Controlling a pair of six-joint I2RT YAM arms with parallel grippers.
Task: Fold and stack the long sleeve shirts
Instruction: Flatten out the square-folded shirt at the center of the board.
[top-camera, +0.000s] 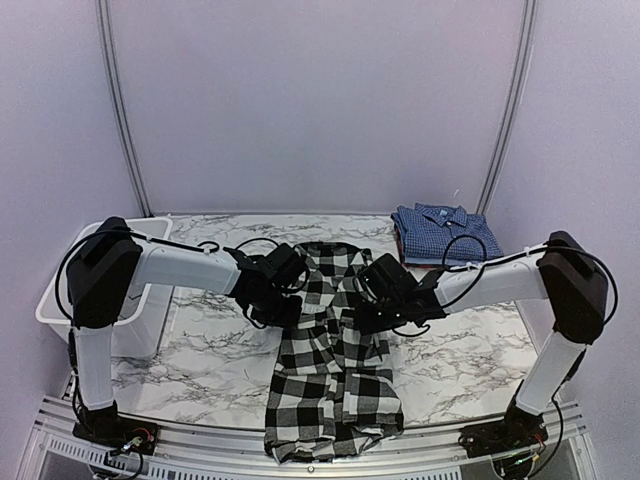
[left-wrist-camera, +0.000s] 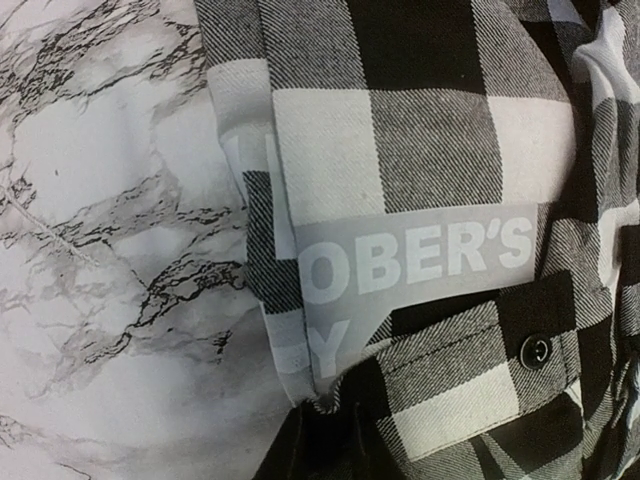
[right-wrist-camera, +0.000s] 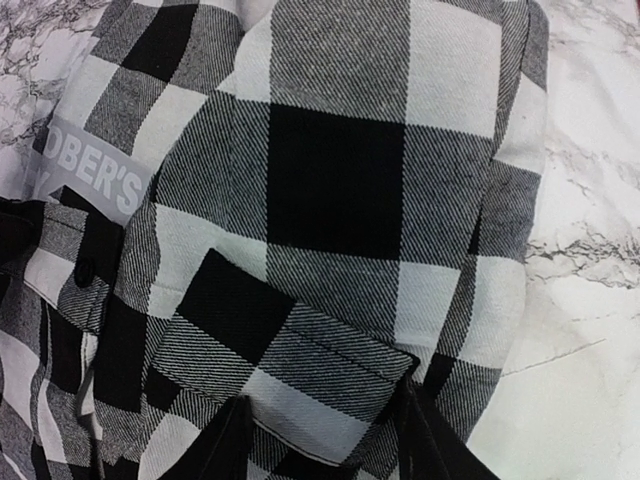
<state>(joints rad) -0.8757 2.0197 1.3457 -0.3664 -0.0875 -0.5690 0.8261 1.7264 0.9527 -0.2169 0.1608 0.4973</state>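
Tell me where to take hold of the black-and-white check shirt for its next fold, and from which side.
Pinch the black-and-white check shirt at its long side edges, coming in low from over the marble table on either side. It lies flat as a narrow strip running far to near, and its left edge is folded over, likely thick enough to pinch.

On the marble-patterned table (top-camera: 200, 350), the large black-and-white buffalo-check cloth shirt (top-camera: 330, 370) lies at the centre. It runs from 12 to 6 o'clock and hangs over the near edge. The folded blue fine-checked collared shirt (top-camera: 445, 232) lies at 1 o'clock, apart from it. The white plastic bin (top-camera: 150, 325) stands at 9 o'clock.
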